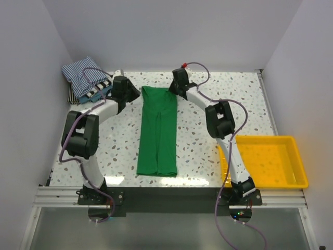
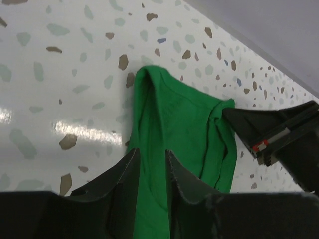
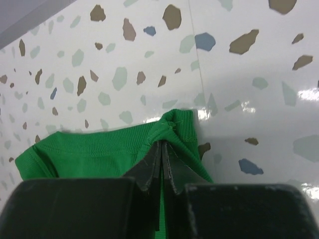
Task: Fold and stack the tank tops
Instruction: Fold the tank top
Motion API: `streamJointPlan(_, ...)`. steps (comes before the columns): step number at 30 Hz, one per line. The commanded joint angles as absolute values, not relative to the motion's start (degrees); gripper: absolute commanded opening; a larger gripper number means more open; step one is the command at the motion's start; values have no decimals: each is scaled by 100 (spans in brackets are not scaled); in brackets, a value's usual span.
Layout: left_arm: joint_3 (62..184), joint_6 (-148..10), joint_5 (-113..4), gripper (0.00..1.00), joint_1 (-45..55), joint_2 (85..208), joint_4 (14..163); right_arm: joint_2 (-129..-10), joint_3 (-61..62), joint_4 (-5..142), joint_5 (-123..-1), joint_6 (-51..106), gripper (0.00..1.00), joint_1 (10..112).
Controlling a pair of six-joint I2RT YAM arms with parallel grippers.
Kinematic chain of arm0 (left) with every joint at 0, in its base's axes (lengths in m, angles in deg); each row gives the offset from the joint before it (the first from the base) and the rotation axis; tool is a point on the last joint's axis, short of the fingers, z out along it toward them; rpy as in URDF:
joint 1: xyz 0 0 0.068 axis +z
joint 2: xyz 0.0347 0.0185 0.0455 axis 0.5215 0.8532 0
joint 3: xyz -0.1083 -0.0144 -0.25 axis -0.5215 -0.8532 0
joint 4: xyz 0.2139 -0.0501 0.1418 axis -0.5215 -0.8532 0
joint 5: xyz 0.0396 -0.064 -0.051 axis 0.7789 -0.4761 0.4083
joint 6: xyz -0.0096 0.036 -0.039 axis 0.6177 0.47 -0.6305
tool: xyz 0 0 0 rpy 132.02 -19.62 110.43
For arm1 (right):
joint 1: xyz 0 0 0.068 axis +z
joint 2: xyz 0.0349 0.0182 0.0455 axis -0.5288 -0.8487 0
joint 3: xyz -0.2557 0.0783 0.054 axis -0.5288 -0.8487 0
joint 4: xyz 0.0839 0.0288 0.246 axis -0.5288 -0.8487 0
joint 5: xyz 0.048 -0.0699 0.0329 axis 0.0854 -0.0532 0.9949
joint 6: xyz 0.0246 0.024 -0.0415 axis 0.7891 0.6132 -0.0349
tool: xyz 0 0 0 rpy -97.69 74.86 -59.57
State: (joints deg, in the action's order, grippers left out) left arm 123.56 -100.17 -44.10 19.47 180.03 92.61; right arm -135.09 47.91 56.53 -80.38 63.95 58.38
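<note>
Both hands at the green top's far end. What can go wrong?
Right hand pinches only the hem corner of the green tank top; it may slip on lifting. Left hand: jaws stand apart, clear of the cloth; an uneven lift would skew the fold. Its arm sits near the folded stack.

Left black two-finger gripper [image 2: 152,155] being held jaws apart, right black two-finger gripper [image 3: 162,145] being pinched tight on bright green tank top [image 3: 89,149].

Right gripper [image 3: 162,152] pinching green tank top [image 3: 99,154] corner, speckled table [image 3: 239,89]
</note>
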Motion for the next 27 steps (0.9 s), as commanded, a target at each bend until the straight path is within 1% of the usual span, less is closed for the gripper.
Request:
streamJointPlan(1, 11622, -10254, -4499, 32, 1913, 17294, 9478, -13735, 5248, 5610, -7918, 6279, 4, 5654)
streamJointPlan(4, 11076, -10289, -4736, 33, 1896, 16968, 9549, -13998, 5617, 5566, -7743, 6270, 5, 5540)
streamJointPlan(6, 10864, -10254, -4868, 35, 1860, 16775, 9479, -14130, 5775, 5671, -7619, 6279, 7, 5460)
streamJointPlan(9, 10346, -10237, -4974, 40, 1738, 16450, 9356, -14253, 5995, 5856, -7347, 6200, 12, 5355)
streamJointPlan(12, 10064, -10263, -5071, 41, 1641, 16090, 9207, -14315, 6294, 5996, -6996, 6173, 16, 5206)
streamJointPlan(15, 9721, -10316, -4984, 41, 1247, 15721, 9006, -14272, 6487, 6146, -6696, 6174, 20, 5091)
streamJointPlan(18, 9518, -10342, -4660, 44, 816, 15387, 8654, -13938, 6514, 6173, -6494, 6025, 32, 5065)
streamJointPlan(19, 9422, -10360, -4649, 46, 745, 15212, 8400, -13824, 6505, 6094, -6468, 5981, 40, 5056)
streamJointPlan(21, 9220, -10447, -4290, 50, 613, 14974, 8056, -13289, 6243, 5988, -6371, 5980, 45, 5038)
streamJointPlan(22, 9141, -10491, -4193, 52, 603, 14694, 7916, -13035, 6085, 5936, -6397, 5971, 50, 5038)
streamJointPlan(24, 8895, -10579, -3921, 53, 586, 14377, 7529, -12358, 5584, 5533, -6423, 5980, 52, 5038)
streamJointPlan(25, 8746, -10675, -3789, 54, 577, 14053, 7284, -11833, 5008, 5287, -6449, 6006, 52, 5047)
streamJointPlan(27, 8596, -10737, -3735, 54, 568, 13787, 7063, -11154, 4154, 5206, -6371, 6033, 52, 5065)
